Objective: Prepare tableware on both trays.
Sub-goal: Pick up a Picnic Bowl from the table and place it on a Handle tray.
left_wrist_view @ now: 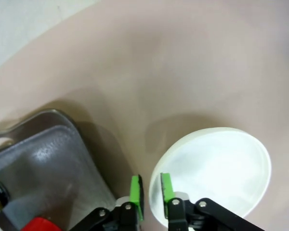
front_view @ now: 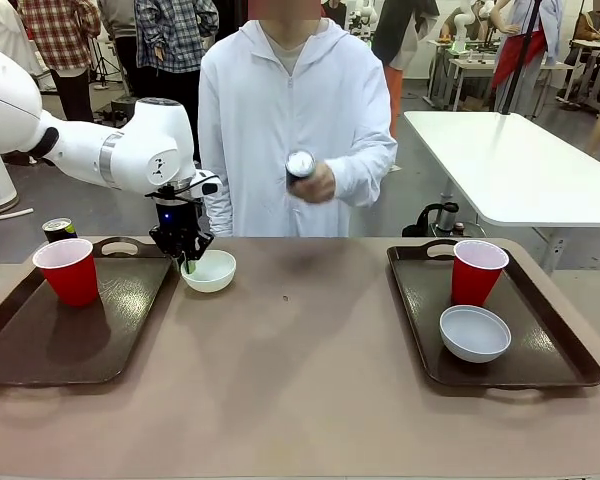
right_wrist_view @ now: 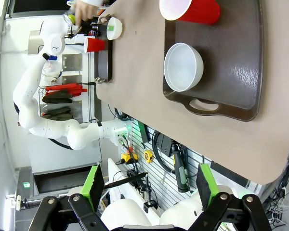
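Observation:
My left gripper [front_view: 184,258] is closing on the near-left rim of a white bowl [front_view: 212,270] that sits on the table just right of the left tray [front_view: 40,350]. In the left wrist view the green pads [left_wrist_view: 136,194] are on either side of that bowl's [left_wrist_view: 216,166] edge. The left tray holds a red cup [front_view: 68,270], with a black soda can [front_view: 58,230] behind it. On the right tray [front_view: 540,345] stand a red cup [front_view: 477,270] and a white bowl [front_view: 474,332]. The person holds a second black can [front_view: 300,166] at chest height. My right gripper [right_wrist_view: 149,186] hangs open, off the table's end beyond the right tray [right_wrist_view: 241,72].
The tan table [front_view: 300,380] stretches between the two trays, with a small dark speck [front_view: 286,298] near its middle. The person stands at the far edge. A white table [front_view: 520,160] stands behind on the right.

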Robot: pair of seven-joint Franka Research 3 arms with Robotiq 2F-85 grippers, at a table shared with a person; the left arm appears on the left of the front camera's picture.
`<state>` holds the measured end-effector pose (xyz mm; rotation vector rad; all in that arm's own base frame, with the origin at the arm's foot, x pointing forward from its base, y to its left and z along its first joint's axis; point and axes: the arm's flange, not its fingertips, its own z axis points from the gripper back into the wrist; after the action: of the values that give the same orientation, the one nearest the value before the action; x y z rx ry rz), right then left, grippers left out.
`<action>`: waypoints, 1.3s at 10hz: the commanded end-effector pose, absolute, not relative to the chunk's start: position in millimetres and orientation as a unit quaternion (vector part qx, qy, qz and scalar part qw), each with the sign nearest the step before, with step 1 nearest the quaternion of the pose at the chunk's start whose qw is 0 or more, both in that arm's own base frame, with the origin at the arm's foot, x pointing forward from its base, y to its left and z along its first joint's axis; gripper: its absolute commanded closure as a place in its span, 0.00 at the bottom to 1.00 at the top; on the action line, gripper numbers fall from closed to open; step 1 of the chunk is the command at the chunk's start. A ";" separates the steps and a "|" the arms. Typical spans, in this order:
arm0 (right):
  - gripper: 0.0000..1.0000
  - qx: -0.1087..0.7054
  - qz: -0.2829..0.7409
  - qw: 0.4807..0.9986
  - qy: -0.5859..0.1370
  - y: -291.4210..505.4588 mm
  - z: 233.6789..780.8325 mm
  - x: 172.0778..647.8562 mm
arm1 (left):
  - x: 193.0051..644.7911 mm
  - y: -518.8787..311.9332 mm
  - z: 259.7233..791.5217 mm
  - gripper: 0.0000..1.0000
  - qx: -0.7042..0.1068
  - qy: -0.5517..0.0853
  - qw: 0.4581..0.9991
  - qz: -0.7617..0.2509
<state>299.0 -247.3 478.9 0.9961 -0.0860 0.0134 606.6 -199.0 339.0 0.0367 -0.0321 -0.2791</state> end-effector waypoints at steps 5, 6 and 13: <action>0.00 0.482 0.007 0.875 -0.043 -246.6 481.9 297.7 | 564.3 -168.6 409.3 1.00 -0.056 -0.019 0.993 -0.100; 0.00 0.482 0.007 0.875 -0.043 -246.6 481.9 297.7 | 540.2 -158.1 433.2 1.00 -0.067 -0.021 0.992 -0.100; 0.00 0.482 0.007 0.875 -0.043 -246.6 481.9 297.7 | 434.1 -68.8 429.7 1.00 -0.093 -0.038 0.991 -0.082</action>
<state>299.2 -247.1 478.8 0.9963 -0.0852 0.0137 445.6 -81.1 439.2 -0.1605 -0.0381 -0.1705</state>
